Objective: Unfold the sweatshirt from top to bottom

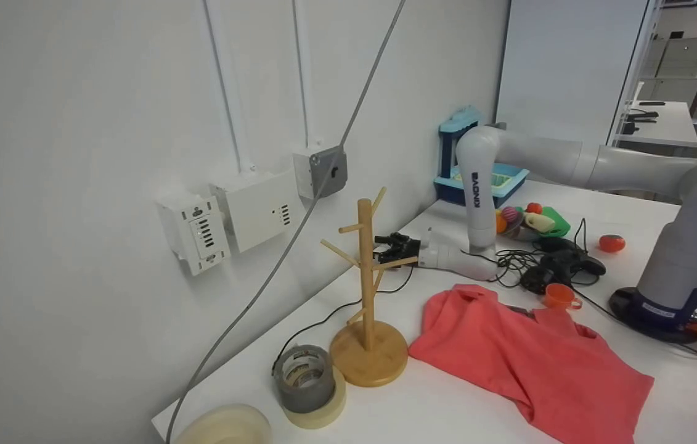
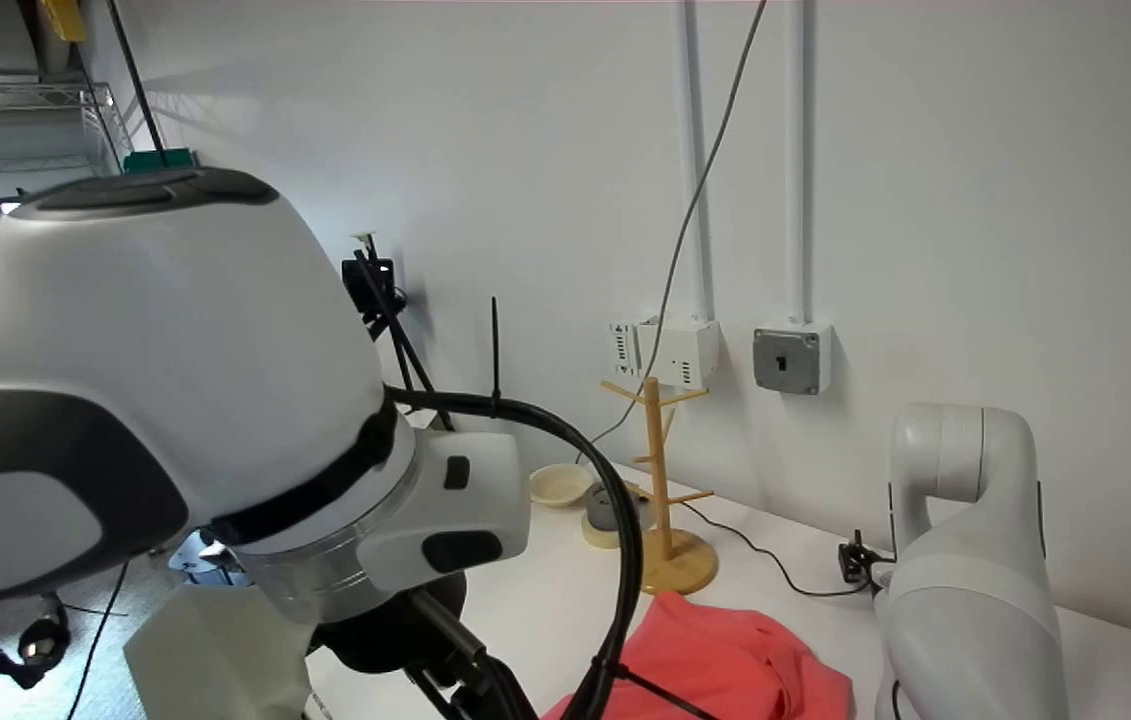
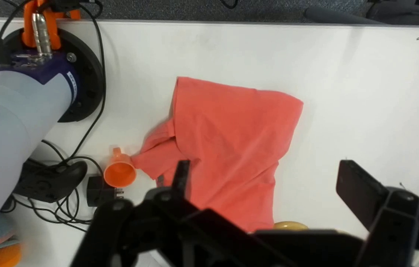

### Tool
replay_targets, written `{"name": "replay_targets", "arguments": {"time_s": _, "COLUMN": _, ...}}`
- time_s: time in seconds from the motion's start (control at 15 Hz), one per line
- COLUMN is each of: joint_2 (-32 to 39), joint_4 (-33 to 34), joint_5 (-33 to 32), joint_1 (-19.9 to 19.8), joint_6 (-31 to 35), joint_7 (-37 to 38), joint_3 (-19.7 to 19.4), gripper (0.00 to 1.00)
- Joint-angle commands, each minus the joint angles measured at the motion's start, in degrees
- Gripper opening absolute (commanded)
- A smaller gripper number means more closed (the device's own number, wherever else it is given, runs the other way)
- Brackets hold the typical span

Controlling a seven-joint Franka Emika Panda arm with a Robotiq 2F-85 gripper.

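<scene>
The coral-red sweatshirt [image 1: 533,364] lies folded and wrinkled on the white table, with no print showing. It is partly hidden by my arm in an exterior view [image 2: 715,660]. In the wrist view the sweatshirt [image 3: 231,133] has a wide flat part toward the top. A bunched, folded part sticks out on its left. My gripper [image 3: 265,164] is open and empty, with its fingers wide apart. It is above the table; the left finger overlaps the cloth in the picture and the right finger is over bare table. The fingertips do not show in the exterior views.
A wooden mug tree [image 1: 369,354] stands close to the sweatshirt's edge, with tape rolls [image 1: 306,382] beside it. An orange cup [image 3: 120,175] is at the folded side. A Kinova arm [image 1: 662,265], cables and a controller [image 3: 48,181] are nearby. The table edge [image 3: 209,23] shows.
</scene>
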Motion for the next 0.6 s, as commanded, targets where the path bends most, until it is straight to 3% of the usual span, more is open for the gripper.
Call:
{"name": "replay_targets", "arguments": {"time_s": 0.0, "joint_2": 0.51, "joint_4": 0.25, "joint_5": -2.22, "joint_1": -4.08, "joint_6": -0.95, "joint_7": 4.04, "joint_3": 4.00, "gripper": 1.00}}
{"name": "replay_targets", "arguments": {"time_s": 0.13, "joint_2": 0.47, "joint_4": 0.07, "joint_5": -3.68, "joint_1": -5.61, "joint_6": -0.46, "joint_7": 7.15, "joint_3": 5.63, "gripper": 1.00}}
{"name": "replay_targets", "arguments": {"time_s": 0.2, "joint_2": 0.49, "joint_4": 0.07, "joint_5": -1.81, "joint_1": -3.71, "joint_6": -0.16, "joint_7": 4.38, "joint_3": 4.00, "gripper": 1.00}}
{"name": "replay_targets", "arguments": {"time_s": 0.53, "joint_2": 0.50, "joint_4": 0.07, "joint_5": -2.89, "joint_1": -4.59, "joint_6": -0.17, "joint_7": 6.42, "joint_3": 4.97, "gripper": 1.00}}
